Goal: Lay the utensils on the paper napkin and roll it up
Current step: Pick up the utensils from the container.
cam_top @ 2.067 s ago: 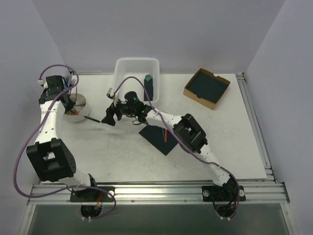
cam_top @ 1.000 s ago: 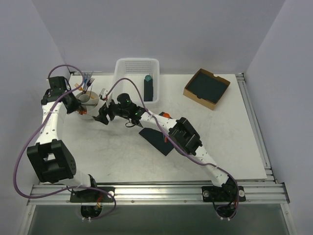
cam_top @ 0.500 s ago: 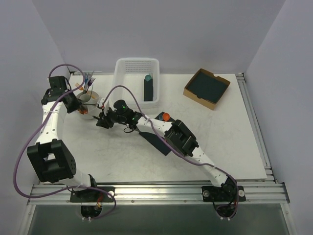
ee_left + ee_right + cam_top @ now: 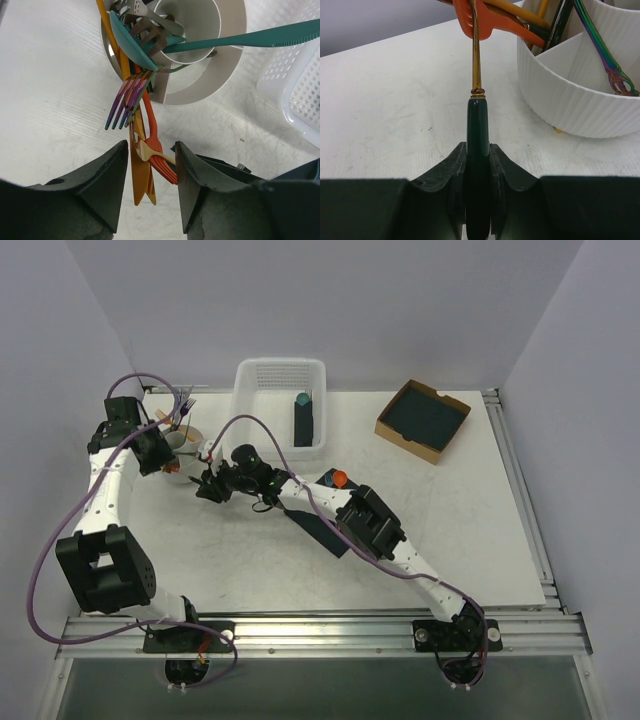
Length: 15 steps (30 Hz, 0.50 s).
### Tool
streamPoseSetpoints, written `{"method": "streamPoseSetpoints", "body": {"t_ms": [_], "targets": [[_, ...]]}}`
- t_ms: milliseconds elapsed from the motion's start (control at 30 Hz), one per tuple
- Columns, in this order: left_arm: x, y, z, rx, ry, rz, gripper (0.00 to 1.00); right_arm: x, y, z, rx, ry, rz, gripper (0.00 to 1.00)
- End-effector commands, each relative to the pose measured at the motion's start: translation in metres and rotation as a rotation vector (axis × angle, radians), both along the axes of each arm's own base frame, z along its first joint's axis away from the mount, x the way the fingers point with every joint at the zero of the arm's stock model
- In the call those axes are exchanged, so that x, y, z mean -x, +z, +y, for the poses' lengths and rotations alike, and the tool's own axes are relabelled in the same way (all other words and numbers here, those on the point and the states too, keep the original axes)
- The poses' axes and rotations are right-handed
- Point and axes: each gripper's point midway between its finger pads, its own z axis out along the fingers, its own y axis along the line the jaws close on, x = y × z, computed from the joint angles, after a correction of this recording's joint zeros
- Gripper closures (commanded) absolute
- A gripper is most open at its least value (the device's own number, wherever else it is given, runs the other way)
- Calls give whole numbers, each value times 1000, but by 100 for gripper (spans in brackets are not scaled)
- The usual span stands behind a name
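Note:
Orange utensils lean out of the white ribbed holder (image 4: pixel 200 75): an orange fork (image 4: pixel 152 127) and an orange knife (image 4: pixel 139 175) hang between the fingers of my left gripper (image 4: pixel 150 150), which is open and clamps nothing. My right gripper (image 4: pixel 477 147) is shut on the dark-green handle of a gold utensil (image 4: pixel 476 60), whose head rests against the orange fork (image 4: pixel 485 20). From above, both grippers meet beside the holder (image 4: pixel 185 440): left gripper (image 4: pixel 168 465), right gripper (image 4: pixel 205 485). The paper napkin (image 4: pixel 322 528) lies flat, partly under the right arm.
A teal knife (image 4: pixel 250 40) and an iridescent fork (image 4: pixel 125 102) stick out of the holder. At the back stands a white basket (image 4: pixel 280 380) holding a dark roll with a teal tip (image 4: pixel 304 415). A cardboard box of dark sheets (image 4: pixel 422 418) sits back right.
The right arm reached left to the holder and its gripper shut on the dark-handled utensil. My left gripper, shut a second ago, has opened around the cutlery.

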Motion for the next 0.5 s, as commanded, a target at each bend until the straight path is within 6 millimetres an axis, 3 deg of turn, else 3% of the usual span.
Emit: {"method": "streamPoseSetpoints", "body": {"t_ms": [0,333,467], "targets": [[-7,35,-3,3,0,-97,48,-15,61,1,-99,-35,-92,100],[-5,58,7,-41,48,-154,40,-17,87,-5,-133,-37,-103,100],[-1,61,11,-37,78,-188,36,-16,107,-8,-164,-32,-115,100]]}}
